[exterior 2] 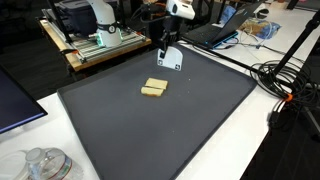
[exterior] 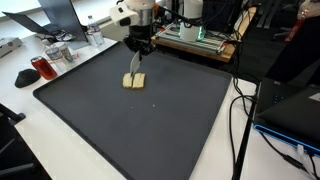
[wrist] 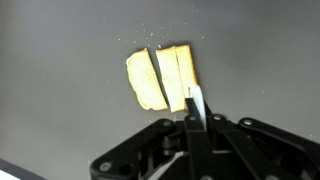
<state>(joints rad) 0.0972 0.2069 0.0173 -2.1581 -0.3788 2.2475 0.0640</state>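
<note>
A robotics lab; white open-frame machine on a wooden board [exterior 2: 95, 40]; tangled black cables [exterior 2: 285, 85]; open grey laptop [exterior: 55, 15]; white desks [exterior: 15, 105].

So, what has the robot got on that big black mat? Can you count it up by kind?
pale yellow flat pieces, side by side: 3
thin white blade, clamped in the black gripper: 1
total: 4

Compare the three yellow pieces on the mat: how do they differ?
The rounded piece has a curved outer edge; the two straight pieces are square-cornered. All are pale yellow, flat on the mat, side by side.
</note>
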